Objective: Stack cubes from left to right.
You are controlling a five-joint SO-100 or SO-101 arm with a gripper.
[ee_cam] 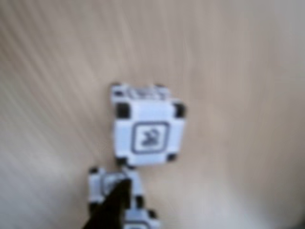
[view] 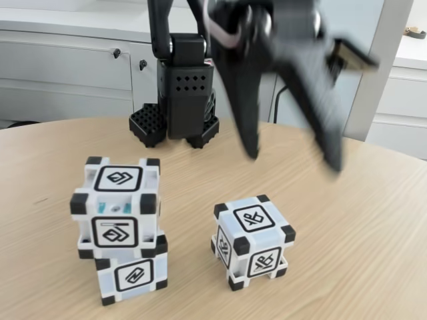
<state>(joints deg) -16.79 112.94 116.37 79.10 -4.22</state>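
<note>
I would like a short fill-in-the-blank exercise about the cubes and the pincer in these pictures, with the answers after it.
1. In the fixed view, the stack on the left has ___ cubes.
2. The single cube stands ___ from the stack.
3. The pincer hangs above the table with its jaws ___.

Answers: two; apart; open

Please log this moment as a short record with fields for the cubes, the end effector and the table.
stack: top cube sits on bottom cube, offset toward the left in the fixed view
single cube: third cube stands alone on the table, right of the stack
end effector: open, empty, blurred, raised above the table behind the single cube
stacking: two of three cubes stacked
</note>
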